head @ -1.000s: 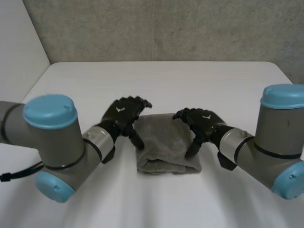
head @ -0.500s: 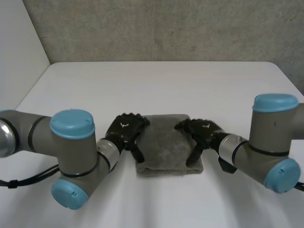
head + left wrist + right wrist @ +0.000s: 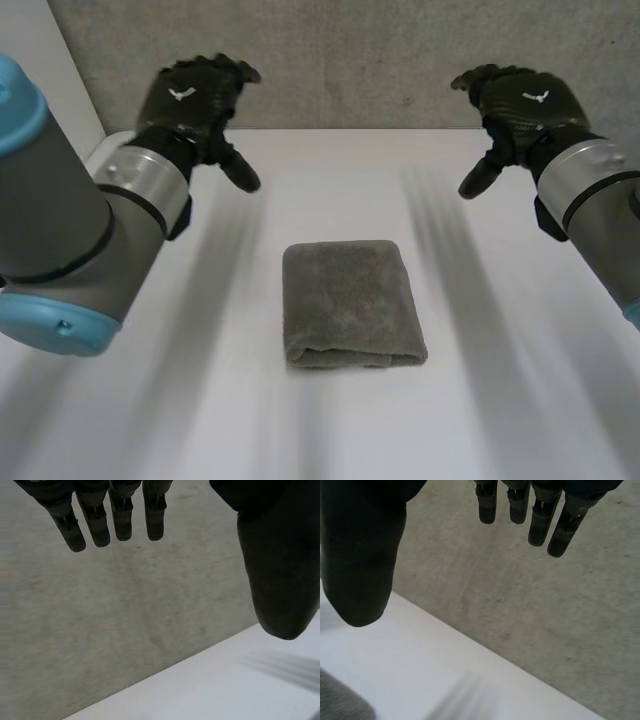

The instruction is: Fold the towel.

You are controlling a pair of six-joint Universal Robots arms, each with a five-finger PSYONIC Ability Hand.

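— Where is the towel (image 3: pixel 352 303) at this moment?

— It lies on the white bench (image 3: pixel 500 400), about in the middle, between the two arms. It is grey and folded to a compact rectangle. The edge nearest to the head camera is thick and rounded, and there one can see layers lying on each other.

— Does any hand touch it?

— No. The left hand (image 3: pixel 195 98) hangs high over the far left part of the bench, well apart from the towel. The right hand (image 3: pixel 522 100) hangs at the far right, at about the same height (they look almost like a mirror of each other).

— And the state of the left hand?

— Released. In the left wrist view its fingers (image 3: pixel 95 525) are straight and a little spread, and the thumb (image 3: pixel 277 570) stands away from them. Between them I see only the grey wall (image 3: pixel 350 60) and the far edge of the bench.

— The right one?

— Also released and holding nothing. In the right wrist view its fingers point straight and its thumb stands well apart from them. Beyond the thumb, a small grey corner of the towel lies on the bench.
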